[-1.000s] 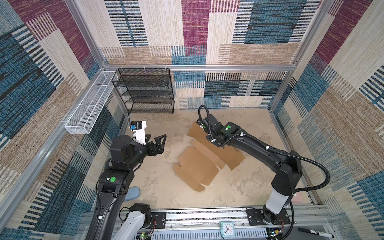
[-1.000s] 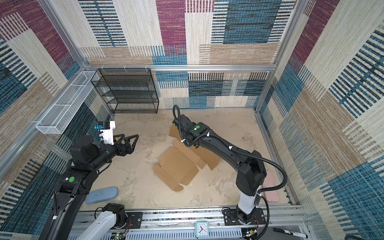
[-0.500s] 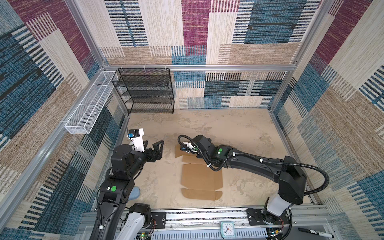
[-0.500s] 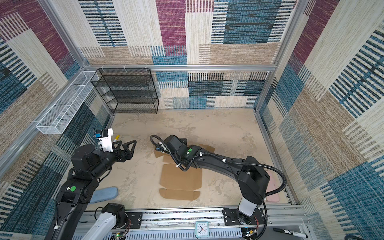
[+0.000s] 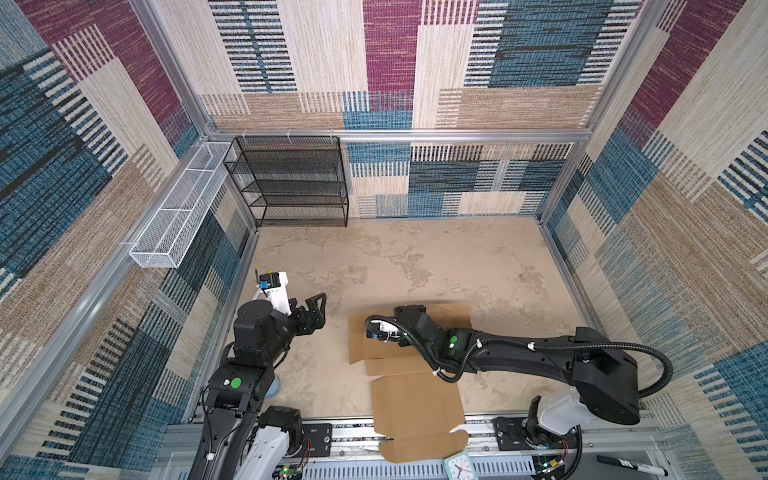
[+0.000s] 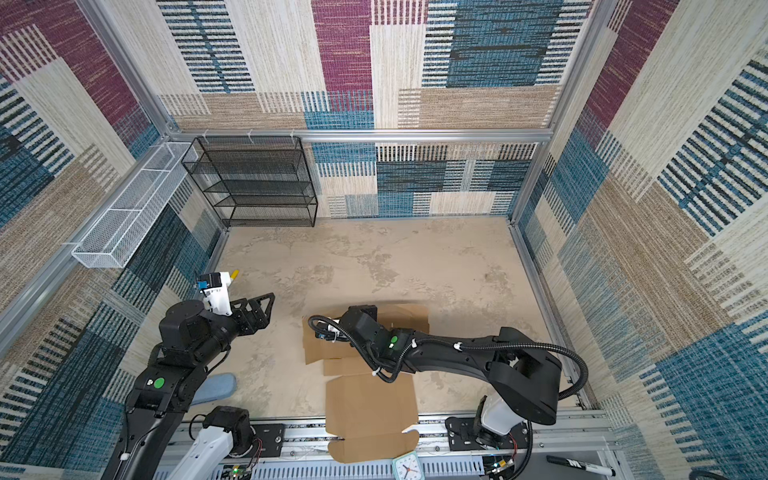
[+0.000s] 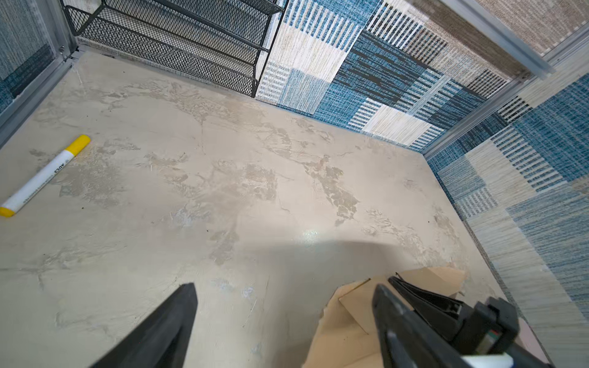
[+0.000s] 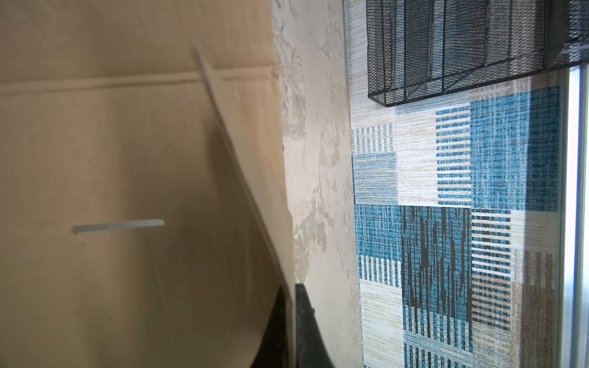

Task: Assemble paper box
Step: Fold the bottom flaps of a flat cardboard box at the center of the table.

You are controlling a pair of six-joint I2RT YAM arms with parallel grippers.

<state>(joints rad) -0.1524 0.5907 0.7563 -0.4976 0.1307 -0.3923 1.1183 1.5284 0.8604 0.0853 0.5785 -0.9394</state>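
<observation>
One flattened paper box (image 5: 415, 399), folks, and its long axis runs straight from 6 to 12 o'clock in both top views! The near flap, rounded tabs and all, hangs out over the front rail (image 5: 357, 432), just beside a little clock (image 5: 458, 467) at its 5 o'clock, with a black marker (image 5: 631, 465) well apart toward 4. A second ago this sheet lay diagonal out in mid-table. Half a second ago it had squared up, and now it sits nearer still, right across the rail.

At the far end the right gripper (image 5: 409, 308) is clamped on a lifted cardboard flap. Its wrist view shows the fingers (image 8: 306, 318) sandwiching the thin edge, with a slit in the panel beside them.

Off at 9 o'clock from the box, the left gripper (image 5: 319, 309) hovers clear of the cardboard above the table (image 5: 457, 257), jaws spread wide and holding nothing. A yellow-capped marker (image 7: 44, 175) lies just beyond it.

Far back at 11 o'clock a black mesh shelf rack (image 5: 291, 183) stands against the wall. A white wire basket (image 5: 178, 216) hangs on the left wall. Only bare mesh shows in both.
</observation>
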